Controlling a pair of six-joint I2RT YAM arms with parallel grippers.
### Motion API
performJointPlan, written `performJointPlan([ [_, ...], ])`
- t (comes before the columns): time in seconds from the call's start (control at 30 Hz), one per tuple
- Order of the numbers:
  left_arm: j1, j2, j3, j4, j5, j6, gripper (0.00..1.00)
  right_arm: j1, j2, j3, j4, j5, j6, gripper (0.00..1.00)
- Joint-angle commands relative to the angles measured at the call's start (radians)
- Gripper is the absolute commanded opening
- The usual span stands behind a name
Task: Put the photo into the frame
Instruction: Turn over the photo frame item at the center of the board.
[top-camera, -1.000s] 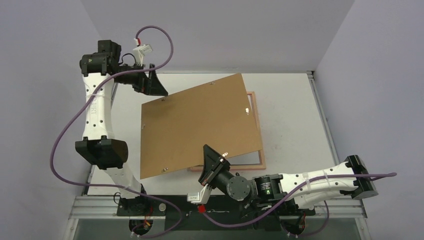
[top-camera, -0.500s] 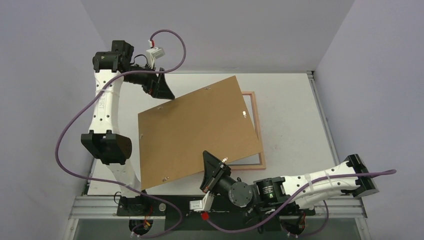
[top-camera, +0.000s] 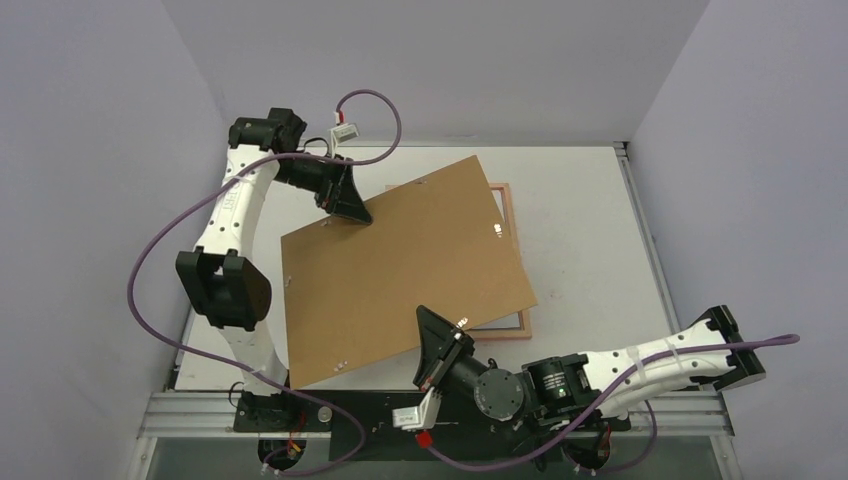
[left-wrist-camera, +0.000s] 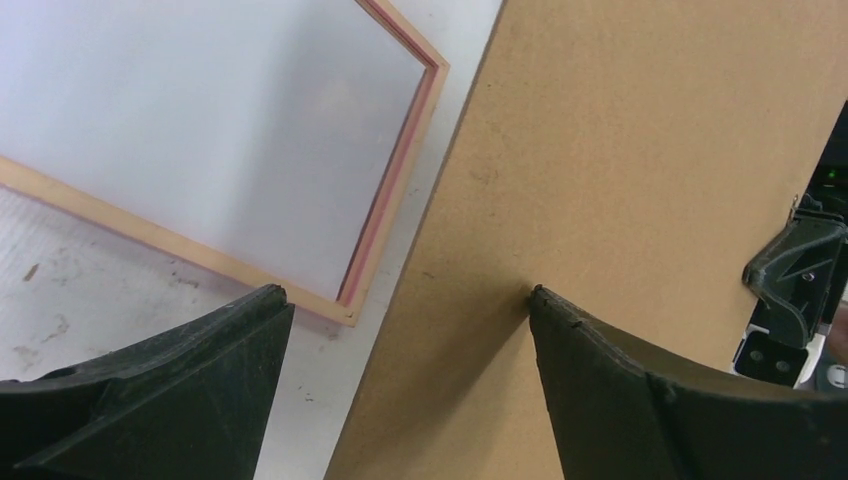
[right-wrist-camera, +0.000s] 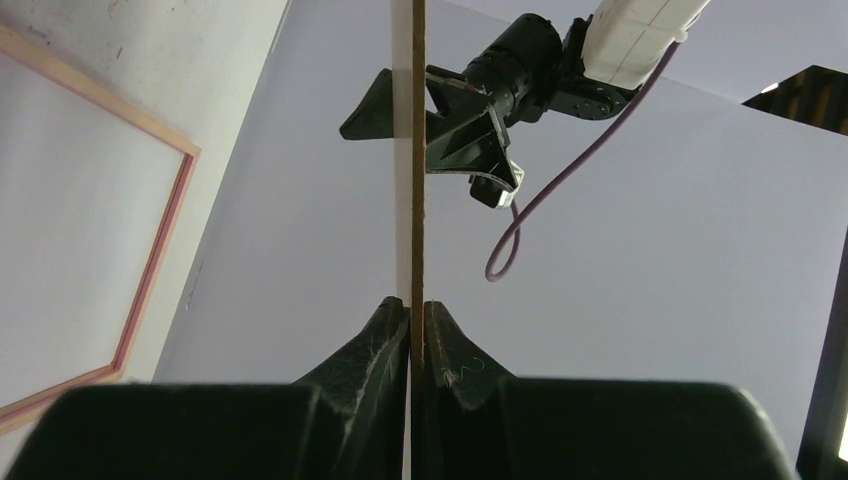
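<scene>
You're risking the backing board (top-camera: 400, 270) pivoting.
Right gripper (right-wrist-camera: 415, 305) is pinching one edge only; left gripper (left-wrist-camera: 405, 290) is gaping, around the board's edge.

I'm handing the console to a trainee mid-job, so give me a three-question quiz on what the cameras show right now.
1. True or false: the right gripper is shut on the brown backing board.
2. Multiple choice: the left gripper is A) open, with a finger on either side of the board's edge; B) shut on the photo; C) out of every view.
3. Short answer: what lies on the table, partly hidden under the board?

Key: 1 true; 2 A; 3 the frame.
</scene>
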Motion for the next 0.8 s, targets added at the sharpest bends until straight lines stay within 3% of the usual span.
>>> performJointPlan([
  [0.0, -0.024, -0.006, -0.013, -0.026, 0.084, 0.017, 0.80, 0.017, -0.056, 0.016, 0.050, 0.064, 0.005, 0.05],
  [0.33, -0.056, -0.016, -0.051, -0.026, 0.123, 0.017, 0.14, 0.012, -0.096, -0.077, 0.061, 0.057, 0.052, 0.07],
  [0.43, -0.055, -0.013, -0.055, -0.026, 0.129, 0.016, 0.02, 0.006, -0.110, -0.108, 0.053, 0.057, 0.077, 0.10],
  [0.77, -0.001, 0.009, -0.010, -0.026, 0.198, -0.042, 0.00, -0.077, -0.134, -0.248, 0.124, 0.022, 0.147, 0.31],
])
